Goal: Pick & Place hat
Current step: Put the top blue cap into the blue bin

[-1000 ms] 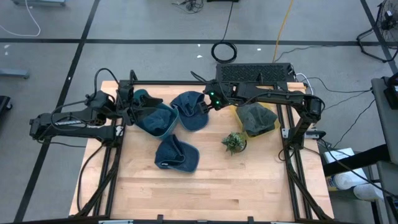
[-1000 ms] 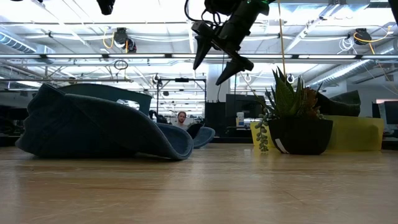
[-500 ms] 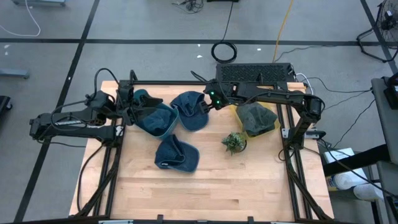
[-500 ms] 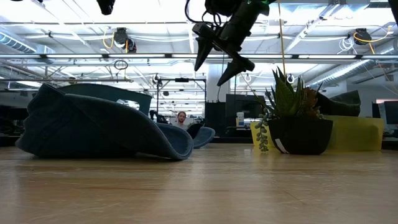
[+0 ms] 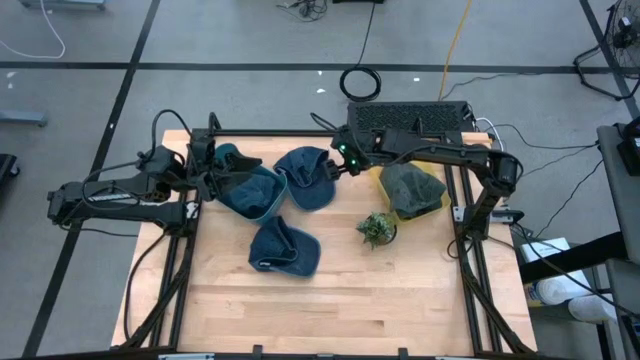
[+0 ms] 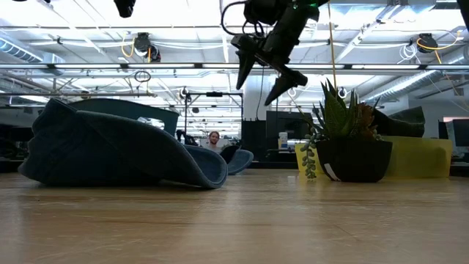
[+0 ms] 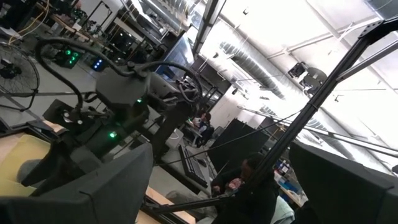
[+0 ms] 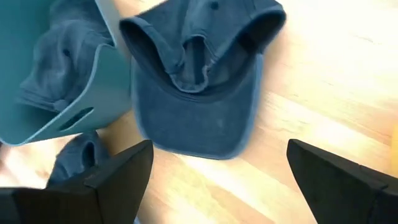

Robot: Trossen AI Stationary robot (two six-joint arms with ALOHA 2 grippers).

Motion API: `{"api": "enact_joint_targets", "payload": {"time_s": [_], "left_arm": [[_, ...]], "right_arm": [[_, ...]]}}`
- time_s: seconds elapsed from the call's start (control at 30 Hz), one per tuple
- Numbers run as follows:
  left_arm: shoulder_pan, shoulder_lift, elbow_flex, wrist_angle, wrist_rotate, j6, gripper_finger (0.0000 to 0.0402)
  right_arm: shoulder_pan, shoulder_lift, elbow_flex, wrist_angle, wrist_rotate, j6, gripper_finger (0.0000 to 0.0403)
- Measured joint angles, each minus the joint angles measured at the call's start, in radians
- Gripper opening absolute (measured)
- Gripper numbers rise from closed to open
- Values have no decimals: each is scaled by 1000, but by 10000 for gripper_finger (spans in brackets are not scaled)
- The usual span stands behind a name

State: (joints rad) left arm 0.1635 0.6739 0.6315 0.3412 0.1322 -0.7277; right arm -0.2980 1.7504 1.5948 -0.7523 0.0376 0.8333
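A dark blue hat (image 5: 305, 178) (image 8: 199, 81) lies flat on the wooden table near its far edge. My right gripper (image 5: 332, 167) (image 6: 258, 81) (image 8: 219, 149) hangs open above it, slanting down, with nothing between its fingers. A teal bin (image 5: 250, 192) (image 8: 93, 74) to the left of it holds another blue hat (image 8: 59, 68). A third blue hat (image 5: 285, 248) (image 6: 117, 147) lies nearer the table's middle. My left gripper (image 5: 213, 172) (image 7: 221, 155) stands open beside the teal bin's left side, pointing slightly upward and holding nothing.
A yellow bin (image 5: 432, 180) (image 6: 421, 155) with a grey hat (image 5: 410, 190) stands at the far right. A small potted plant (image 5: 377, 228) (image 6: 344, 139) sits in front of it. The near half of the table (image 5: 340, 310) is bare wood.
My right gripper has tipped and rolled a little above the far blue hat, its fingertips swinging slightly sideways, and has stayed open. The hats and bins have not moved.
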Motion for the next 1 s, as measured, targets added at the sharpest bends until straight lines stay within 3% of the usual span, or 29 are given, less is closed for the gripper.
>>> {"api": "enact_joint_targets", "payload": {"time_s": [0.3,1.0], "left_arm": [[0,0,0,0,0,-1,386],[0,0,0,0,-2,-7,386]], "right_arm": [[-50,0,-122,151,-140,20,359],[-62,35,-444,601,-126,97,359]]}}
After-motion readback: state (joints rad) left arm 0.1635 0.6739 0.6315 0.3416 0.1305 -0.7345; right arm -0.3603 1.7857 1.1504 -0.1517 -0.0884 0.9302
